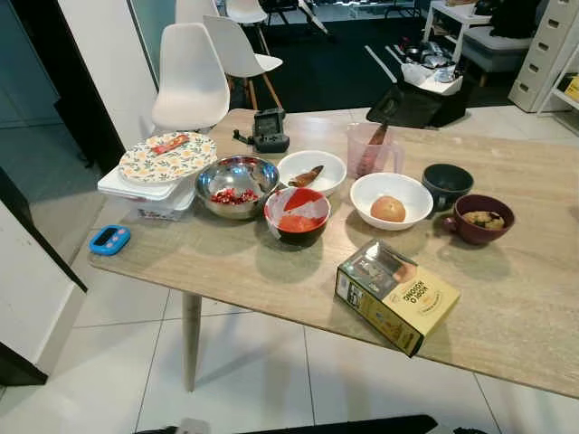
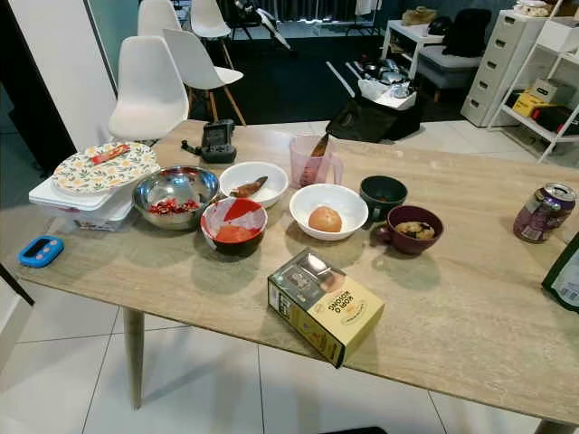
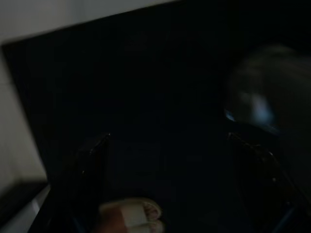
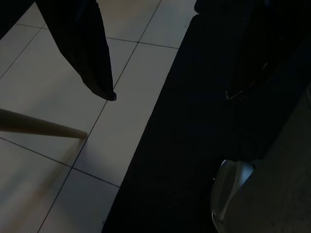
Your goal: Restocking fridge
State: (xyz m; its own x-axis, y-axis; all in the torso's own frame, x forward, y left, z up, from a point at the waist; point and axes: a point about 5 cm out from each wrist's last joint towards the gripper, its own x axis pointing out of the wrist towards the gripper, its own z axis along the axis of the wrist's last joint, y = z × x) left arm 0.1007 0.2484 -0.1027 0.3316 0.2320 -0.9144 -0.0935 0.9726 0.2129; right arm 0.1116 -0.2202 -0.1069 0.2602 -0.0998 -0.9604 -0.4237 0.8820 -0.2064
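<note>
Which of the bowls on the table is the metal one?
The steel bowl holding red bits, beside the patterned plate. The other bowls are white, red or dark.

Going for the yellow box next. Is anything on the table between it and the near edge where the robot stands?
Nothing visible. The yellow box lies alone near the table's front edge; the bowls, such as the red one, sit behind it. Both hands hang low, right hand open over floor tiles.
</note>
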